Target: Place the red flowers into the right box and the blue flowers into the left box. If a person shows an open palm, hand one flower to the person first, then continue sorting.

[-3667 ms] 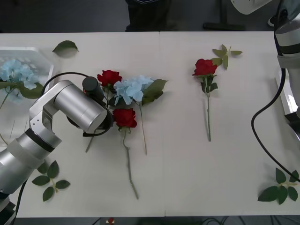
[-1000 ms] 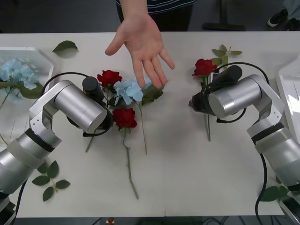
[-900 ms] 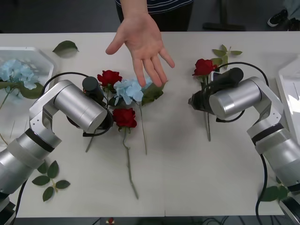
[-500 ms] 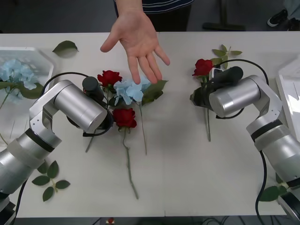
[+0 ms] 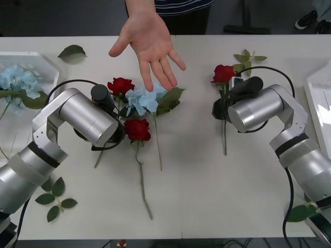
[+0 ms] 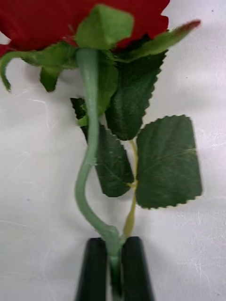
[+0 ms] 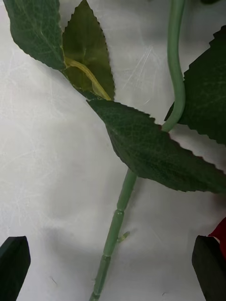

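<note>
Red rose point(image 5: 223, 74) shifted left, stem pinched in right end effector point(image 6: 113, 265).

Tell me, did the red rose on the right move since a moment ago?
Yes. The right gripper is shut on its stem, and the red rose has shifted slightly left, away from the right box; its stem end sits about as far from the table's far edge as before.

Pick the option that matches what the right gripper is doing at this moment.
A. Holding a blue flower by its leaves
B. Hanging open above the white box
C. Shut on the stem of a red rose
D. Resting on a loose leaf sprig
C: in the right wrist view the right gripper has its two black fingers pinched on the green stem of the red rose, just below its leaves.
</note>
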`<state>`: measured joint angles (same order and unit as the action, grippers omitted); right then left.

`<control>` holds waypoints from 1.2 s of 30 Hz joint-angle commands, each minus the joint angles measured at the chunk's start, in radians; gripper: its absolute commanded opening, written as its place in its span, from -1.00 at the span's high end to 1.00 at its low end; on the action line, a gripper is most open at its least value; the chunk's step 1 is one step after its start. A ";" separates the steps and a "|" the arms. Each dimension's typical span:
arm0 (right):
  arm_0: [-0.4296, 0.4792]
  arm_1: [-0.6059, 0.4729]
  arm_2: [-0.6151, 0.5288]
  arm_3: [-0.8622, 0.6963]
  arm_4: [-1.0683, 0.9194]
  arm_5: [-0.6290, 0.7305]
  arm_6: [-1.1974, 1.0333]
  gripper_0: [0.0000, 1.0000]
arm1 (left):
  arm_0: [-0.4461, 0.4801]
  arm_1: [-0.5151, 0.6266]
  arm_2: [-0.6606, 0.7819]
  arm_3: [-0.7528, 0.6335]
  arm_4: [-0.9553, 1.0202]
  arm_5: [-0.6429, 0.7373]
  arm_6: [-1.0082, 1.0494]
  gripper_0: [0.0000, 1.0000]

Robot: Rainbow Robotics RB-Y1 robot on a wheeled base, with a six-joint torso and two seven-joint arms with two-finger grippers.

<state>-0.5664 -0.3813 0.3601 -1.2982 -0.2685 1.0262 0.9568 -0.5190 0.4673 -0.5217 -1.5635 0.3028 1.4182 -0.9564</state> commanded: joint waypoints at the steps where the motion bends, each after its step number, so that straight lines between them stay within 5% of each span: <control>1: -0.006 0.002 0.005 0.004 -0.003 -0.005 0.023 1.00 | -0.033 -0.003 0.006 -0.020 -0.001 0.002 -0.025 -1.00; 6: -0.012 -0.013 -0.020 -0.050 -0.035 0.055 0.023 1.00 | -0.033 -0.003 0.006 -0.020 -0.001 0.002 -0.025 -1.00; 13: -0.044 -0.071 -0.129 -0.323 -0.204 0.353 0.019 1.00 | -0.033 -0.003 0.006 -0.020 -0.001 0.002 -0.025 -1.00; 26: -0.047 -0.192 -0.587 -0.925 -0.738 0.891 0.034 1.00 | -0.033 -0.003 0.006 -0.020 -0.001 0.002 -0.025 -1.00; 32: -0.049 -0.257 -0.679 -0.995 -0.897 0.879 0.053 1.00 | -0.033 -0.003 0.006 -0.020 -0.001 0.002 -0.025 -1.00; 36: -0.047 -0.278 -0.622 -0.986 -0.847 0.598 0.065 1.00 | -0.033 -0.003 0.006 -0.020 -0.001 0.002 -0.025 -1.00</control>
<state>-0.5735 -0.6408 -0.3170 -2.2763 -1.1526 1.7279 0.9621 -0.5191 0.4673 -0.5217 -1.5634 0.3028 1.4183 -0.9566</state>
